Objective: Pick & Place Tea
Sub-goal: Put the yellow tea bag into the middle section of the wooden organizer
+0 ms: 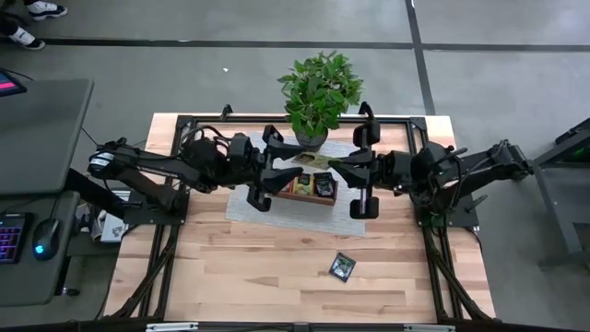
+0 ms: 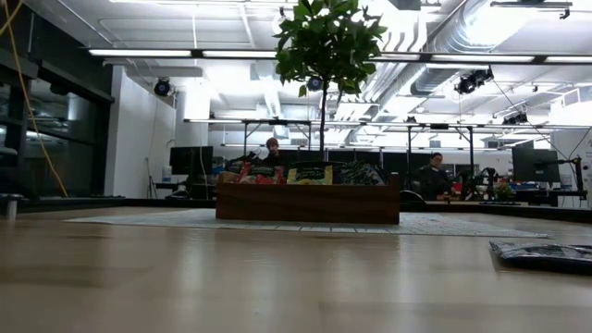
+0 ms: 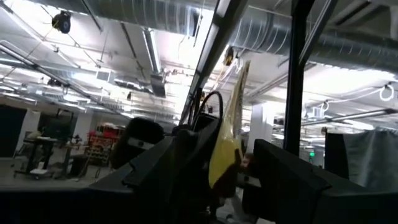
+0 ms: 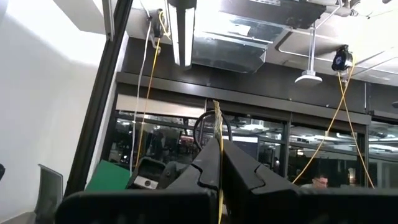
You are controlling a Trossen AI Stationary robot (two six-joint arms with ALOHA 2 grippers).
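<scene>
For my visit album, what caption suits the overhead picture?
Two robot arms meet above a wooden tray of tea sachets, passing a yellow-green sachet beside a potted plant; one dark sachet lies apart.

The light wooden table carries a grey mat at twelve o'clock, a potted plant on its far part, and one dark tea sachet at five o'clock.

Both arms raised and meeting mid-table, left tool half open, right tool clamped tight

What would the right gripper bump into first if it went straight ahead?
Probably the left gripper, facing it above the brown wooden tray; the right gripper pinches a yellow-green square tea sachet between them.
</scene>
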